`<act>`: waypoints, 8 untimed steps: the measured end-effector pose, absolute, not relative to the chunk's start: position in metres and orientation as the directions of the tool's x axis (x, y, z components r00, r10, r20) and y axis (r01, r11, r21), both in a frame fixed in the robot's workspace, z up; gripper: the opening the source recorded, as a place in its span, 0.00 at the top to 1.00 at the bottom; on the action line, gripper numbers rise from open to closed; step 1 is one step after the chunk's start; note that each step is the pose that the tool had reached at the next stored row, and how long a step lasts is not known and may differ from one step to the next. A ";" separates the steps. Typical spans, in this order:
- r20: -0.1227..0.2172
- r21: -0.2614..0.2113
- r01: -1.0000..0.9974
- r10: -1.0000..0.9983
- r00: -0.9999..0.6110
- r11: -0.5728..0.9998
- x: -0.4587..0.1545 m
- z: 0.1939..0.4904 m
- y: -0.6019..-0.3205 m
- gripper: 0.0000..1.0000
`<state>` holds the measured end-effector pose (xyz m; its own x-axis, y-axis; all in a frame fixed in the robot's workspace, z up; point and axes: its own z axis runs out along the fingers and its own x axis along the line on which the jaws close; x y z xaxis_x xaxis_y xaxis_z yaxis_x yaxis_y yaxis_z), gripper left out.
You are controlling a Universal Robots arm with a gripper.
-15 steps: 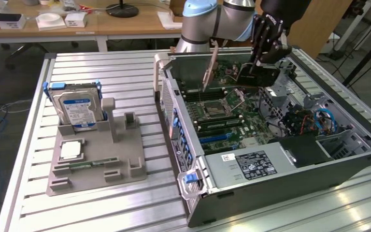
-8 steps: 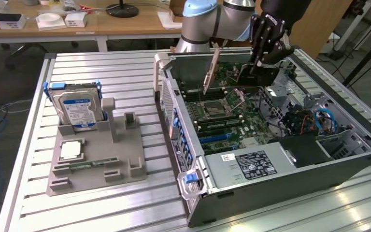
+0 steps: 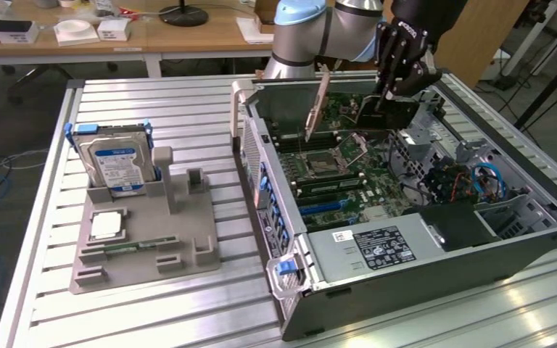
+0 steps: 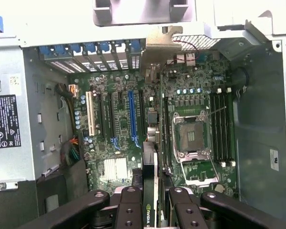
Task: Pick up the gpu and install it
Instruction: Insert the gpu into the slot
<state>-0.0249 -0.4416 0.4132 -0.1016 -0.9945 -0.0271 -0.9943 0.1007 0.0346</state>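
Pinching gpu (image 4: pixel 150 174) edge-on over motherboard (image 4: pixel 190 95), hand (image 4: pixel 153 204) clamped on both faces; likely light, stiff, fragile, best held by the edges.

The gpu (image 4: pixel 149 183) has a dark edge with a thin green line of board; its small label seems to carry green letters on black, though I cannot read it surely; its bracket (image 4: pixel 162 43) is plain silver; the gripper (image 4: pixel 153 198) is black; the motherboard (image 4: pixel 102 143) is dark green, with one blue slot (image 4: pixel 132 117) and one white slot (image 4: pixel 89 114); the hard drive (image 3: pixel 114 163) is silver with a blue label and blue clips; its holder (image 3: pixel 143 246) is grey; the table (image 3: pixel 162 101) is silver with ribbed stripes.
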 end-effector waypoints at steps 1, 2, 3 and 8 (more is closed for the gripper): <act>-0.027 0.035 -0.996 -0.996 -0.088 0.087 -0.025 0.413 -0.441 0.74; -0.027 0.035 -0.997 -0.997 -0.070 0.069 -0.025 0.413 -0.442 0.74; -0.027 0.035 -0.998 -0.998 -0.052 0.051 -0.025 0.413 -0.442 0.74; -0.027 0.035 -0.999 -0.999 0.029 -0.030 -0.025 0.412 -0.442 0.74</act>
